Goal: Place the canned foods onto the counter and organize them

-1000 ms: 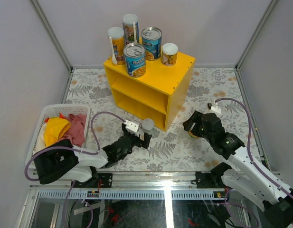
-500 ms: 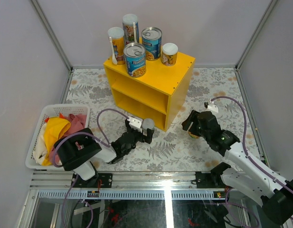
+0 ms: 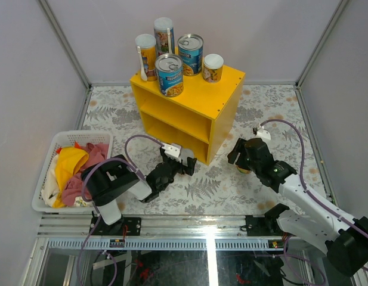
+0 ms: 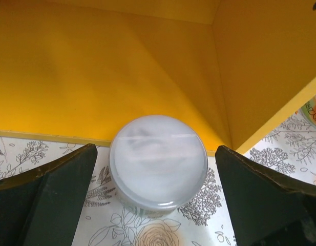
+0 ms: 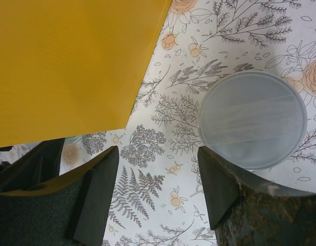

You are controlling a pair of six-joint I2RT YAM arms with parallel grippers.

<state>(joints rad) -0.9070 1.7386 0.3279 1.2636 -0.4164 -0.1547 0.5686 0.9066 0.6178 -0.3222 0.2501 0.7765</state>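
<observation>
Clock directions are on the overhead view, 12 = far wall.

Counter (image 3: 222,89) top holds five: two steel blue-label cans (image 3: 169,74), one yellow tube, one dark-blue tube and one short pale-lidded can (image 3: 213,67). They're bunched toward 10–12 of the top, which leaves the 3–5 side bare. My read is that's the landing zone for what's left.

Two are not yet up, both upright on the floral surface (image 3: 279,113).

- Left end effector (image 3: 184,161): jaws spread and straddling pale-lidded can A (image 4: 158,161). A thin strip of surface shows on each side of the can, so it's open and not clamped. Can A sits at 6 of the counter, right at the lip of the lower compartment. The straddle looks like a pre-grasp line-up.
- Right end effector (image 5: 158,151): jaws apart, nothing between them. Pale-lidded can B (image 5: 252,119) is beyond the fingertips and off to one side, near the counter's 4 o'clock corner. It needs a lateral shift before closing.

Clearance:
- Can A is hard against the compartment edge, with open space overhead. I'd pull it back toward 6 before lifting, or the wrist risks clipping the yellow edge.
- Can B has open surface toward 3 and 5. The counter side wall is close at 9, so approach from the open side.
- Laundry basket (image 3: 45,179) sits at 8, well apart from both cans.
- A blue-label can stands near the top's front edge, so incoming cans shouldn't nudge it.
</observation>
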